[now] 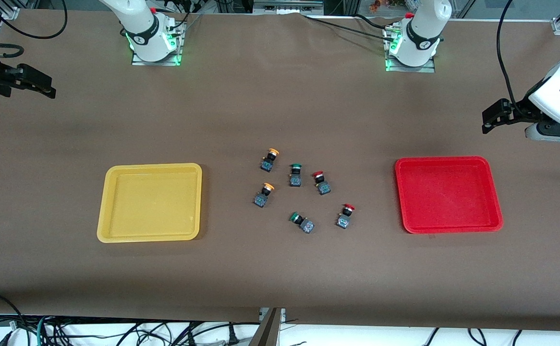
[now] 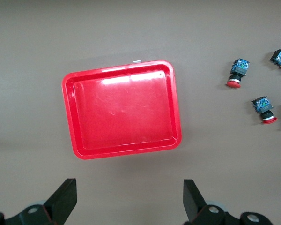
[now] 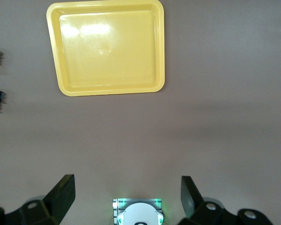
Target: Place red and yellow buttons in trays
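Black-bodied switches lie loose between the yellow tray (image 1: 149, 203) and the red tray (image 1: 448, 194), both bare. Six in all: nearest the front camera a green button (image 1: 301, 221) and a red button (image 1: 345, 215); farther back a yellow button (image 1: 262, 194), a second red (image 1: 321, 182), a second green (image 1: 295, 175), then the farthest yellow (image 1: 269, 159). They look light, rigid and rolly (caps slick), so pinch the squared body. Left gripper (image 2: 130, 199) and right gripper (image 3: 126, 197) hang high at their table ends, fingers spread wide, holding nothing.
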### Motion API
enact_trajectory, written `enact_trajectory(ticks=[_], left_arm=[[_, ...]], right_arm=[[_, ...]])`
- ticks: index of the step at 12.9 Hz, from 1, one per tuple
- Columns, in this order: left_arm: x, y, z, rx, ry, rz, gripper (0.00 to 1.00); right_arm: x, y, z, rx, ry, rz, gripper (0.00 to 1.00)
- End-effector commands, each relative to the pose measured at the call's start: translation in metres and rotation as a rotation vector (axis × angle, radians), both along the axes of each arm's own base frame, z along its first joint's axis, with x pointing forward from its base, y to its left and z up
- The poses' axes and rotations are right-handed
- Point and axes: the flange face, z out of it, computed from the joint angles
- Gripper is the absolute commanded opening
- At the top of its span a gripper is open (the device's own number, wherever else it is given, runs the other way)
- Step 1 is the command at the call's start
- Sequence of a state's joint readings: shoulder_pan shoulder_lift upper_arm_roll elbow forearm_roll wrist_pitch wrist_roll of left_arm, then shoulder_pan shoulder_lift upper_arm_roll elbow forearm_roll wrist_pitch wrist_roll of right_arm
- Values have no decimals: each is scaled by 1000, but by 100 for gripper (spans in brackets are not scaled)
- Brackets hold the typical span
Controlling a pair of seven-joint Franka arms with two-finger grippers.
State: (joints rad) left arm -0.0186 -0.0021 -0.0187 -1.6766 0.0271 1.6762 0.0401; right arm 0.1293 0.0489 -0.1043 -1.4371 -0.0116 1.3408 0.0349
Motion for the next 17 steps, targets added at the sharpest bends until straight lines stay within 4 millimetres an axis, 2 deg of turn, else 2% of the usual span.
enact_trajectory(ticks=[1, 2, 4, 5, 6, 7, 8, 9, 10, 11, 13, 15, 16, 17], left_arm=[[-2, 0, 1, 14, -5, -6, 100], [-2, 1, 1, 14, -5, -4, 100], [0, -1, -1, 5, -5, -5, 100], [9, -12, -18, 3, 20, -24, 100], [24, -37, -41, 4, 49, -66, 100], [48, -62, -70, 2, 78, -106, 100], [73, -80, -85, 5, 78, -131, 100], [96, -99, -101, 4, 77, -156, 100], [111, -107, -115, -4, 79, -162, 100], [126, -113, -132, -17, 70, -165, 100], [150, -150, -169, -42, -58, -220, 100], [157, -205, -219, -66, -141, -276, 100], [159, -217, -245, -71, -151, -289, 100], [164, -220, -271, -77, -167, -293, 100]], right_arm=[[15, 3, -11, -8, 3, 2, 100], [22, -1, -26, -12, 38, -8, 100], [28, -7, -35, -11, 38, -25, 100], [36, -8, -52, -24, 64, -23, 100], [45, -6, -64, -22, 62, -22, 100], [57, -4, -89, -21, 86, -23, 100], [68, 6, -105, -25, 81, -25, 100], [82, 23, -123, -22, 56, -15, 100], [91, 47, -139, -2, 38, -62, 100], [102, 65, -163, 24, 38, -170, 100], [117, 133, -197, 59, -23, -302, 100], [120, 207, -246, 40, -62, -421, 100], [120, 240, -267, 44, -96, -471, 100], [118, 270, -284, 60, -131, -517, 100]])
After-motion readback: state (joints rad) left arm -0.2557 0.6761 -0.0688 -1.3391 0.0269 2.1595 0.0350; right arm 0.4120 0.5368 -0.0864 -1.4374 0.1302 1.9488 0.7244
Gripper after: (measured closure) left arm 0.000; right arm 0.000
